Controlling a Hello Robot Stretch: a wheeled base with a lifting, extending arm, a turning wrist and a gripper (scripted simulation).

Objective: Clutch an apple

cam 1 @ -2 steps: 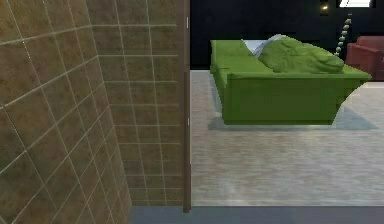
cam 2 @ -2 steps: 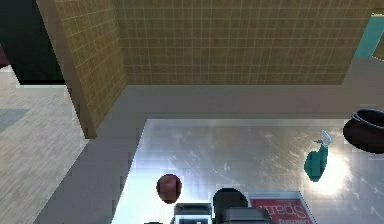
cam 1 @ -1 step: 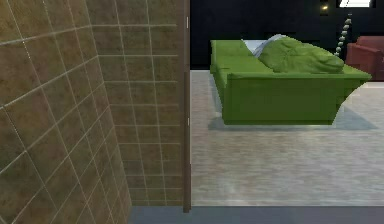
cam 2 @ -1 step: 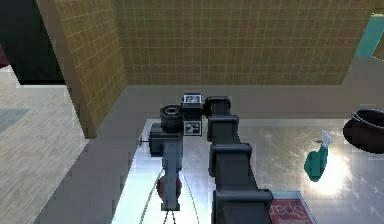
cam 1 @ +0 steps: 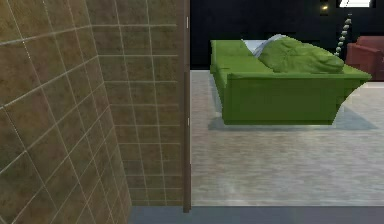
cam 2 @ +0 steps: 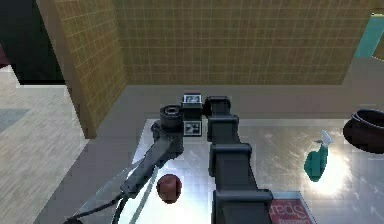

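Centrally, apple [cam 2: 169,186] beside arm [cam 2: 232,160] — red label [cam 2: 287,211] (illegible)

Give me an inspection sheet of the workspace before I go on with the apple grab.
Surface: shiny metal countertop, set against tiled walls.
Job's things: dark red round apple, down and left of the arm, near the tool.
Clutter: teal spray bottle; dark bowl at the right edge; red item at the bottom edge.
Grippers: tool left of the arm's white markers; nothing seen in its fingers.
Cables: nothing seen.
Surroundings: in the forward view, tiled wall, green sofa on pale carpet, red chair.
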